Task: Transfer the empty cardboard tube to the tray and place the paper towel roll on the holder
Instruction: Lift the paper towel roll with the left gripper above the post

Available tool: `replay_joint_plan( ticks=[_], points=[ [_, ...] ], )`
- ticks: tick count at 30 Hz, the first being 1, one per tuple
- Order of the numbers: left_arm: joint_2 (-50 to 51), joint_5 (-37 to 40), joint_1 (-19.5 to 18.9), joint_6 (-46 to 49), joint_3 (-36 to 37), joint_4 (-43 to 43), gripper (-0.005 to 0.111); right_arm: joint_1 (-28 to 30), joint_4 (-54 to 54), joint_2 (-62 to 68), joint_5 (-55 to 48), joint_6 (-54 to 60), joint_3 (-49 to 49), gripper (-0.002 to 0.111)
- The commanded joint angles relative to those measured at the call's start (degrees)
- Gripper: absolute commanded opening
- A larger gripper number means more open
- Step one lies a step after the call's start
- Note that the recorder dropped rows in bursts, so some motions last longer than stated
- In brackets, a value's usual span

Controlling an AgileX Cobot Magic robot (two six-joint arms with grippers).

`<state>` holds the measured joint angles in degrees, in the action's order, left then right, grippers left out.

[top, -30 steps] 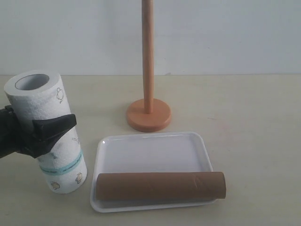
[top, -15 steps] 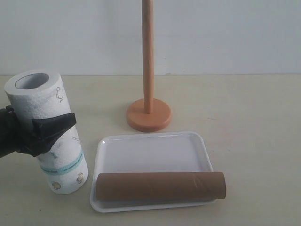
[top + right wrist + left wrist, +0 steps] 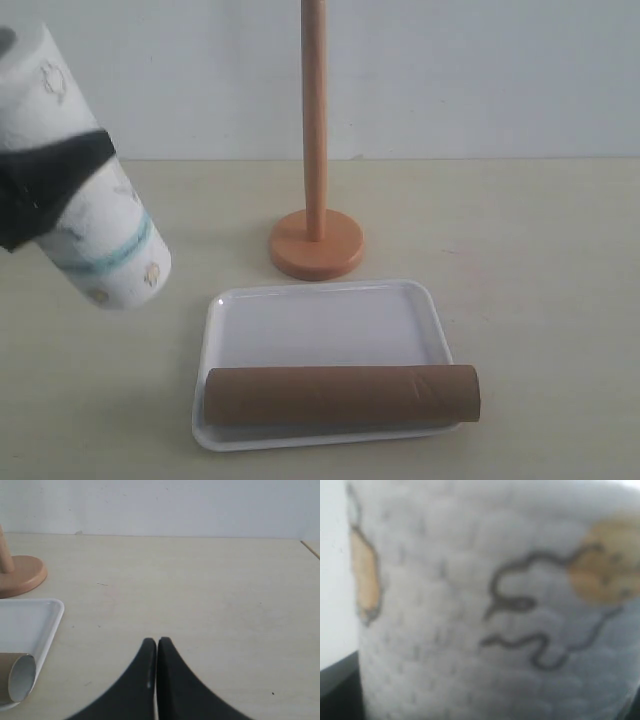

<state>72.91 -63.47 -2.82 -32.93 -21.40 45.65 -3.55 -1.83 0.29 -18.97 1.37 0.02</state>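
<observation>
The paper towel roll (image 3: 85,205) hangs tilted in the air at the far left, and my left gripper (image 3: 45,185) is shut on its middle. Up close the paper towel roll (image 3: 495,605) fills the left wrist view and hides the fingers. The empty cardboard tube (image 3: 342,396) lies across the front of the white tray (image 3: 320,320). Behind the tray stands the holder (image 3: 315,243), its pole bare. My right gripper (image 3: 157,642) is shut and empty over bare table, to the right of the tray (image 3: 30,620) and the tube's open end (image 3: 20,677).
The holder's disc base (image 3: 20,575) sits beyond the tray in the right wrist view. A pale wall runs behind the tan table (image 3: 520,260).
The left gripper has lifted the roll off the table and tipped it, its top leaning left. The tube, tray and holder have not moved.
</observation>
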Motion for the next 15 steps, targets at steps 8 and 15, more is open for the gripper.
replay_joint_plan(
  ticks=[8,15],
  points=[
    [-9.04,15.83,5.64,-27.92,-21.22,12.97,0.004,0.15,0.06,-0.29,0.38,0.06,-0.02,0.0],
    [2.81,31.16,21.26,-27.66,-41.09,12.73,0.004,0.15,0.06,-0.29,0.38,0.06,-0.02,0.0]
  ],
)
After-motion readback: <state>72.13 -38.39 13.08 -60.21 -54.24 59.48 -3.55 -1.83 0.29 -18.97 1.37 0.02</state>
